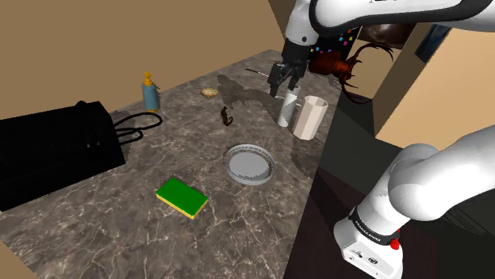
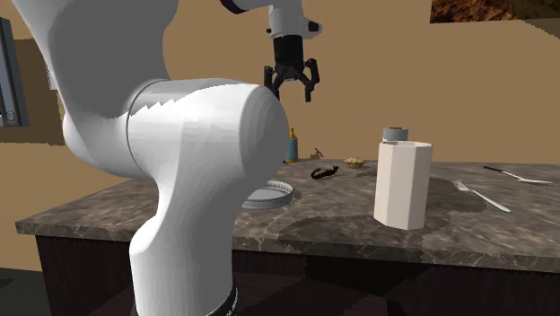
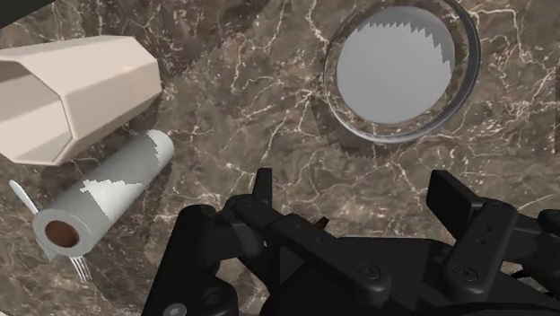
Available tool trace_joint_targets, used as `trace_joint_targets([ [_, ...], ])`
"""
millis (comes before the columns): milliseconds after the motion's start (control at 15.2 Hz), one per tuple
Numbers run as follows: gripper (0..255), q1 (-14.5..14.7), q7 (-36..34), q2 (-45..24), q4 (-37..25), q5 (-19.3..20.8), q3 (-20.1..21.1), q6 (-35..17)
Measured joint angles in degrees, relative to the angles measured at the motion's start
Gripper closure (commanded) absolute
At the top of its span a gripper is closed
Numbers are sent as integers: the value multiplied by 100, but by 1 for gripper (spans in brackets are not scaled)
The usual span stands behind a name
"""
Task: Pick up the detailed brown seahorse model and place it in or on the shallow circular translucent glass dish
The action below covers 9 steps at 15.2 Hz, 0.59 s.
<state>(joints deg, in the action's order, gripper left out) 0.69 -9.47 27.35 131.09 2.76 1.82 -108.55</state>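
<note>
Judging by how things lie, the task is at its very start: nothing is picked up and nothing sits in the dish. The end effector (image 2: 291, 92) hangs high above the worktop (image 1: 119, 230) with its two fingers spread apart and nothing between them. In the shoulder view it is roughly over a pale faceted container (image 1: 309, 116) and a grey roll (image 1: 287, 108) just beside it. The small dark brown seahorse model (image 1: 227, 116) lies flat on the marbled surface, well below the end effector and off to the shoulder view's left of it, touching none of its neighbours. The shallow round glass dish (image 1: 251, 165) rests empty on the worktop, nearer the stand than the seahorse, close to it but apart from it. The wrist view looks down on the dish beyond the open fingers. A green sponge (image 1: 182, 197), a blue bottle (image 1: 150, 93) and a black bag (image 1: 55, 147) lie further off and seem out of the likely path. As I read it, every step is yet to come. The end effector has to shift across until it is over the seahorse, come down, close on its thin body and lift it. Then it has to carry it the short way to the dish and let it go there.
</note>
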Motion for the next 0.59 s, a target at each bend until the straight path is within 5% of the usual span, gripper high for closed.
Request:
trace_joint_targets([
  [594, 0, -17, -107, -1971, -1050, 106, 50, -888],
])
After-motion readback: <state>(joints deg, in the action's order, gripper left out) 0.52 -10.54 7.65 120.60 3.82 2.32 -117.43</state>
